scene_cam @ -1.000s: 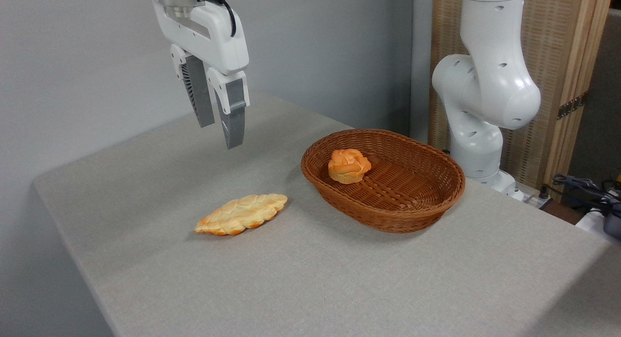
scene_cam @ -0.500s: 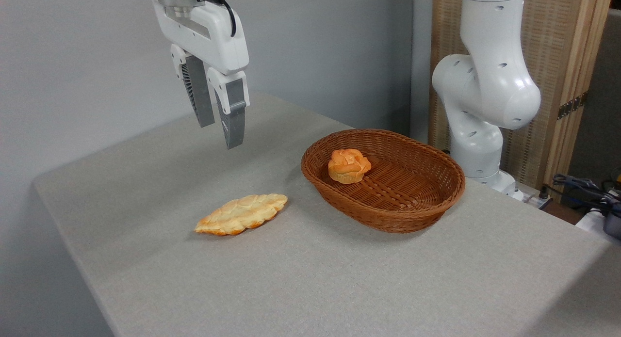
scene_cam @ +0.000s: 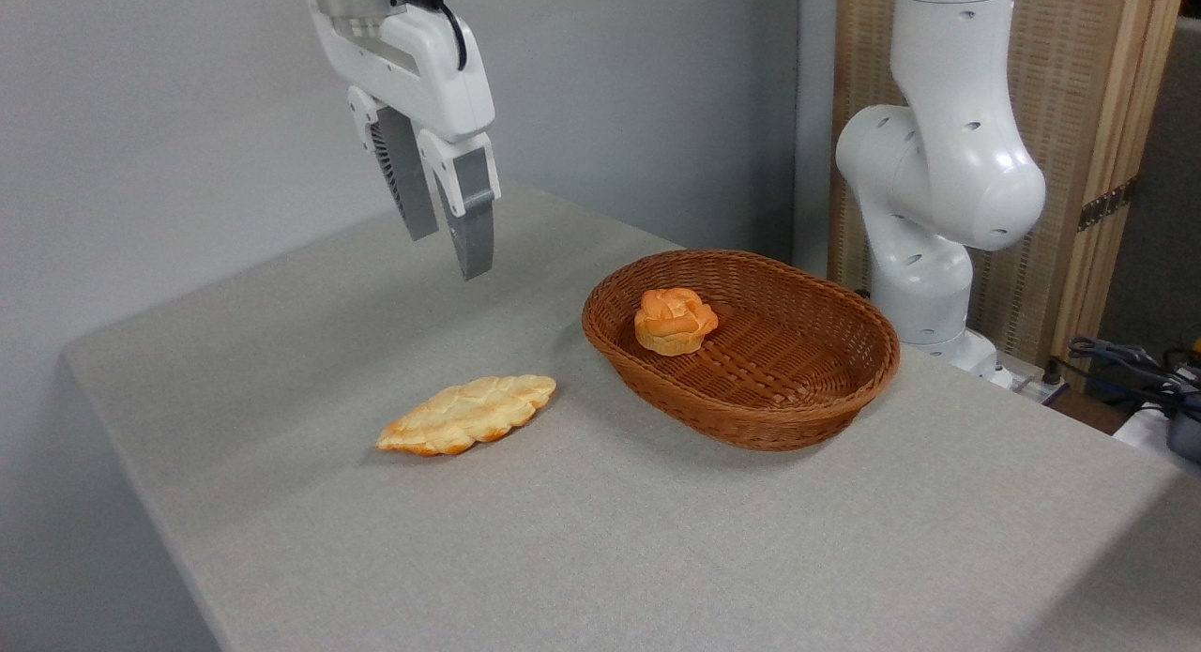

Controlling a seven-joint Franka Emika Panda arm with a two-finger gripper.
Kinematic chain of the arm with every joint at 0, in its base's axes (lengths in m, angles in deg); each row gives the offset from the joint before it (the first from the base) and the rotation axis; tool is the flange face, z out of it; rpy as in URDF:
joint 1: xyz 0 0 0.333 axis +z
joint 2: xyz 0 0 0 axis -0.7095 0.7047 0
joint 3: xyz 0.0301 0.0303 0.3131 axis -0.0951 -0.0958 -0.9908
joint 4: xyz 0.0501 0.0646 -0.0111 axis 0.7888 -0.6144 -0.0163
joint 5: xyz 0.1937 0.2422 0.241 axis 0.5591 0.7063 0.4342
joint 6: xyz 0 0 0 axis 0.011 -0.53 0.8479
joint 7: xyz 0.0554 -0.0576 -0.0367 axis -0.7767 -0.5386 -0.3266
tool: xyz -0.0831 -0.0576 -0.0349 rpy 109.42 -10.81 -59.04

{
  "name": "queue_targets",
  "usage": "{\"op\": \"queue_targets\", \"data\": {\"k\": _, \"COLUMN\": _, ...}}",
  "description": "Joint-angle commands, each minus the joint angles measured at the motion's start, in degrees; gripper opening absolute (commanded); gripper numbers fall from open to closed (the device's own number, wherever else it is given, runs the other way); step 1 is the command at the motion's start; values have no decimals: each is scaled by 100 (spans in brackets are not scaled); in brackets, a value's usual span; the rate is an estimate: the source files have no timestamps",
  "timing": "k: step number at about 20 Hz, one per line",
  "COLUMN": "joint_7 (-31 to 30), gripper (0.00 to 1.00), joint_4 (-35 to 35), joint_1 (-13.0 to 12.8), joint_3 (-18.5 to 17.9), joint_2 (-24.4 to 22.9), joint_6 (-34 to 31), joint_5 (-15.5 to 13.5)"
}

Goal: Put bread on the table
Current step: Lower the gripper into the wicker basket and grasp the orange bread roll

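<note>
The bread [scene_cam: 674, 320], a small round orange-golden bun with a swirled top, lies inside the brown wicker basket [scene_cam: 798, 410], near its left end. The table [scene_cam: 657, 539] is a wide surface in light grey woven fabric. My gripper [scene_cam: 448, 250] hangs open and empty well above the table, to the upper left of the basket and apart from the bun. Its two grey fingers [scene_cam: 474, 230] point down.
A flat, pale golden leaf-shaped braided bread [scene_cam: 467, 413] lies on the table left of the basket. The white arm base [scene_cam: 938, 164] stands behind the basket at the right. Cables [scene_cam: 1135, 361] sit at the far right edge.
My gripper has shifted a little to the right, toward the basket. Both breads and the basket have stayed put.
</note>
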Motion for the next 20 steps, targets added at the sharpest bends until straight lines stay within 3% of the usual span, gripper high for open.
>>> {"op": "queue_targets", "data": {"k": 1, "joint_7": 117, "gripper": 100, "joint_4": -932, "joint_1": -53, "joint_3": 67, "joint_2": -714, "joint_6": -75, "joint_5": 11}}
{"op": "queue_targets", "data": {"k": 9, "joint_7": 574, "gripper": 100, "joint_4": -3016, "joint_1": -185, "joint_3": 68, "joint_2": -1673, "joint_6": -101, "joint_5": 2}}
{"op": "queue_targets", "data": {"k": 13, "joint_7": 1154, "gripper": 100, "joint_4": -3694, "joint_1": -396, "joint_3": 59, "joint_2": -1718, "joint_6": -57, "joint_5": -33}}
{"op": "queue_targets", "data": {"k": 20, "joint_7": 1595, "gripper": 100, "joint_4": -4293, "joint_1": -686, "joint_3": 59, "joint_2": -1684, "joint_6": 303, "joint_5": -24}}
